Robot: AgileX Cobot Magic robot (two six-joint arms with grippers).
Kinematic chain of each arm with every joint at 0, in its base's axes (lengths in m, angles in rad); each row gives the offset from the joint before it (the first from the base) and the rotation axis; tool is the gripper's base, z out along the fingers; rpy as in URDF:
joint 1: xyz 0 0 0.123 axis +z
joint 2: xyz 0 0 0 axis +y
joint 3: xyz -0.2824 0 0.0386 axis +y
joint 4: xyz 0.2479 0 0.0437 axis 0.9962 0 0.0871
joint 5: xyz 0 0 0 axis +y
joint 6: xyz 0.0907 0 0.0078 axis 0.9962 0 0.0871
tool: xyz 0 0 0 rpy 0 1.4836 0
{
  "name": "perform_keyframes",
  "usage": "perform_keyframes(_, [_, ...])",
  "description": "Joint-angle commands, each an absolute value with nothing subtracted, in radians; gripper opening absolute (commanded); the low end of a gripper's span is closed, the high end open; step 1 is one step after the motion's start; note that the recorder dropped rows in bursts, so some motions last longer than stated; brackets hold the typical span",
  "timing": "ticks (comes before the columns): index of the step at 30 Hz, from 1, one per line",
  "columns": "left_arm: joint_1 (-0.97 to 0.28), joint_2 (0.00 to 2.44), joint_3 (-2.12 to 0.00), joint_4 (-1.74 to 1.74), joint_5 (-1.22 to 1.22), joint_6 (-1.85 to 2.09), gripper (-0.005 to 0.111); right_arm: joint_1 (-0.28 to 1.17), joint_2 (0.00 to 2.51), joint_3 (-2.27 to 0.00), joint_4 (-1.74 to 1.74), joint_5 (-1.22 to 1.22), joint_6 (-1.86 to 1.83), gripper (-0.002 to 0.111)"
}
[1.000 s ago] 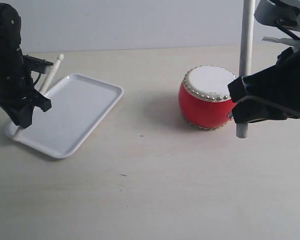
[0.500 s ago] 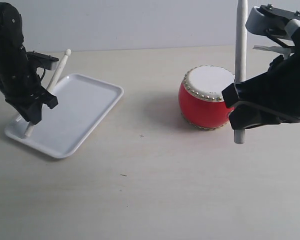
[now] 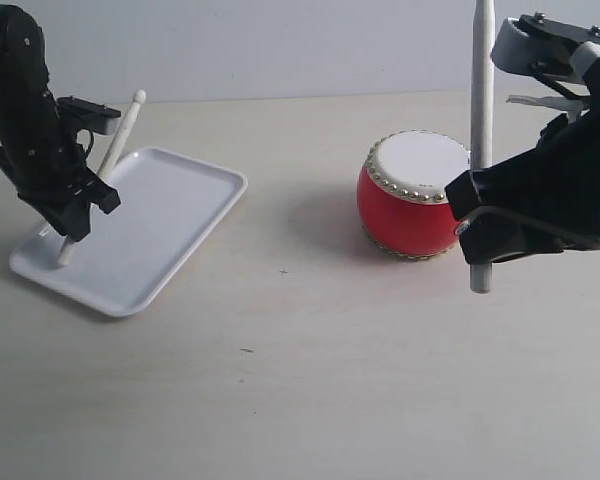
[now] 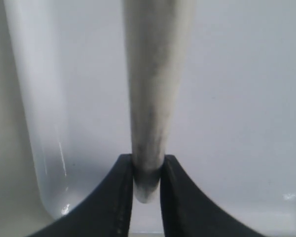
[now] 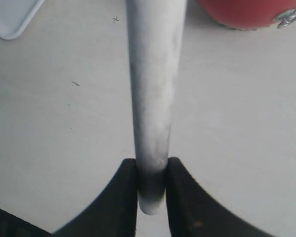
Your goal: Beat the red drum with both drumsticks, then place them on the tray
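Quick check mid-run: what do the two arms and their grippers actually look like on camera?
Both are black. The left arm has a small boxy block on its side; the right arm carries a pale grey housing with screws. The left gripper and right gripper have smooth black fingers that curve and narrow toward the tips. No readable markings.

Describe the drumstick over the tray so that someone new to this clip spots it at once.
Find the white tray on the left of the table in the exterior view. The left gripper hangs above it, shut on a pale drumstick that slants, rounded tip uppermost. The other drumstick, in the right gripper, stands upright beside the red drum.
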State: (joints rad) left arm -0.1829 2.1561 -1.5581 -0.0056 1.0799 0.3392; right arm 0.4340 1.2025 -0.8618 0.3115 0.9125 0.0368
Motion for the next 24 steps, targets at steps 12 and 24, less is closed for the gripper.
perform_keyframes(12, [-0.184, 2.198, -1.563, -0.062, 1.062, 0.340, 0.000, 0.431, 1.201, -0.865, 0.306, 0.896, 0.027, 0.000])
perform_keyframes(24, [-0.184, 2.194, -1.563, -0.067, 1.070, 0.318, 0.040, 0.431, 1.201, -0.865, 0.306, 0.894, 0.027, 0.000])
